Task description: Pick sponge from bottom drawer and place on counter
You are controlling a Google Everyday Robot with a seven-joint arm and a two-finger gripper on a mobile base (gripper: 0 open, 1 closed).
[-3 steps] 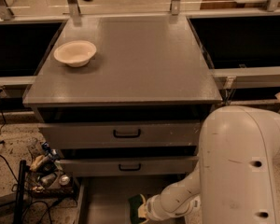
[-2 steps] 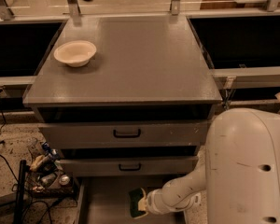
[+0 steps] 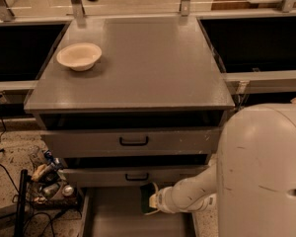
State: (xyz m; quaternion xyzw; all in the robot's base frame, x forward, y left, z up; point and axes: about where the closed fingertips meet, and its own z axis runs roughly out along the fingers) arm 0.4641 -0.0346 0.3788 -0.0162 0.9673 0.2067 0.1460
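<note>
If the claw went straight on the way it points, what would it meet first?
Probably the sponge, right at the tip of the claw, inside the bottom drawer. Depth is unclear, so contact can't be confirmed.

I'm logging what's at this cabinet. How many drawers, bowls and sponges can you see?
Drawers: 3, the upper drawer, middle drawer and open bottom drawer
Bowls: 1, the bowl on the counter
Sponges: 1, the sponge at the gripper, down at the bottom drawer
Total: 5
</note>
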